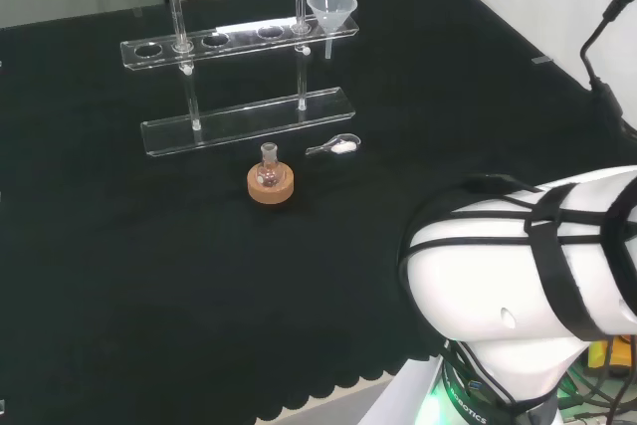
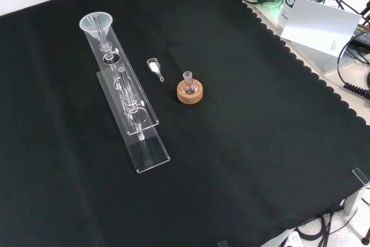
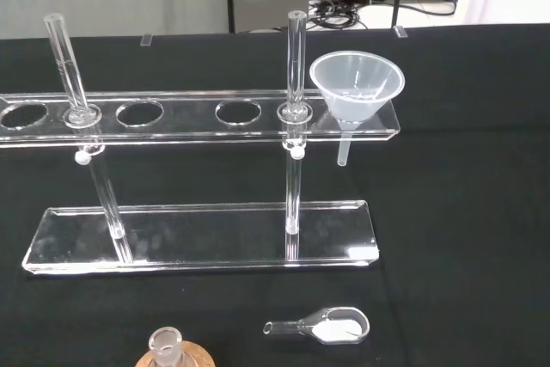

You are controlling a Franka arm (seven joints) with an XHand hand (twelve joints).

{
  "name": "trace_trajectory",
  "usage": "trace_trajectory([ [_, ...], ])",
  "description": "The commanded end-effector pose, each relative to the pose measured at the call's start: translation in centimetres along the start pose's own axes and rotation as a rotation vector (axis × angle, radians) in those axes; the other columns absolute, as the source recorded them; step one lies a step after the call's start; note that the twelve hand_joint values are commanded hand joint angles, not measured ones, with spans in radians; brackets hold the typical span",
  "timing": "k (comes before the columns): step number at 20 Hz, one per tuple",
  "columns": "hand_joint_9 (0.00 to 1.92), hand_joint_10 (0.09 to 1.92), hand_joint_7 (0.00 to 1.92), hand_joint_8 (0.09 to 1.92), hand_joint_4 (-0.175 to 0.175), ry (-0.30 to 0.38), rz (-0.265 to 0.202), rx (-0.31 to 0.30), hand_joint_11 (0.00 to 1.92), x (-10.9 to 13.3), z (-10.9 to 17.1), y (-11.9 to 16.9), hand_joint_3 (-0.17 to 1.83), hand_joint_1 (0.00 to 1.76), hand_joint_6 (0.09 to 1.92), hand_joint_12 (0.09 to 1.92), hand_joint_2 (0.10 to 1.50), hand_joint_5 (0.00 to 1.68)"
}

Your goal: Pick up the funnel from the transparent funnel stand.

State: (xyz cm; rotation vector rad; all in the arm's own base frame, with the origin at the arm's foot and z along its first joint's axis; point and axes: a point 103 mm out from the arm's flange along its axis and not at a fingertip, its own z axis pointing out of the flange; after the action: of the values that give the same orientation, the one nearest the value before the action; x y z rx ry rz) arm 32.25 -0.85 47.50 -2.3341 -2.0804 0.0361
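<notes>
One black cloth (image 1: 149, 276) covers the bench. On it stands one clear funnel stand (image 1: 244, 82): a base plate, two upright rods and a top shelf with a row of round holes. One white arm link (image 1: 528, 266) fills the head view's 4 o'clock corner; I cannot tell how the hand is set. One funnel (image 1: 331, 9) sits in the shelf's end hole, at 12 o'clock in the head view and 10 o'clock in the front view. Its long axis is upright, mouth up, stem pointing down through the shelf. One cork ring (image 1: 270, 186) lies near the stand's base and carries one small flask (image 1: 268, 159). One small clear scoop (image 1: 338, 146) holding white powder lies beside the ring.
</notes>
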Motion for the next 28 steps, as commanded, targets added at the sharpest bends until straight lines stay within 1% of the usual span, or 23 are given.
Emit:
trace_trajectory([
  [1,0.01,0.64,0.00,0.17,0.003,0.003,0.007,0.022,0.00,-0.4,1.3,0.9,0.38,0.00,0.09,1.35,1.25,0.10],
  [6,0.01,0.64,0.00,0.17,0.002,-0.004,0.017,0.027,0.00,-0.6,1.5,2.1,0.38,0.00,0.09,1.35,1.25,0.10],
  [10,0.01,0.64,0.00,0.17,0.001,-0.009,0.036,0.041,0.00,-1.6,1.9,3.7,0.38,0.00,0.09,1.34,1.25,0.10],
  [14,0.01,0.64,0.01,0.17,-0.001,-0.013,0.048,0.064,0.00,-3.1,2.5,6.0,0.37,0.00,0.09,1.34,1.24,0.10],
  [16,0.01,0.64,0.01,0.19,-0.002,-0.005,0.051,0.080,0.00,-4.3,3.0,7.6,0.36,0.01,0.09,1.34,1.23,0.10],
  [18,0.01,0.64,0.02,0.19,-0.003,0.005,0.052,0.077,0.00,-5.7,3.5,9.5,0.35,0.01,0.09,1.33,1.23,0.11],
  [22,0.03,0.66,0.05,0.23,-0.008,0.017,0.020,0.052,0.00,-7.8,4.2,12.8,0.33,0.05,0.09,1.34,1.21,0.11],
  [26,0.10,0.71,0.03,0.47,-0.019,0.024,-0.002,0.056,0.00,-8.8,4.8,15.3,0.31,0.15,0.09,1.41,1.16,0.15],
  [28,0.12,0.72,0.02,0.55,-0.021,0.023,-0.008,0.064,0.01,-8.9,5.2,16.2,0.32,0.18,0.09,1.43,1.14,0.16],
])
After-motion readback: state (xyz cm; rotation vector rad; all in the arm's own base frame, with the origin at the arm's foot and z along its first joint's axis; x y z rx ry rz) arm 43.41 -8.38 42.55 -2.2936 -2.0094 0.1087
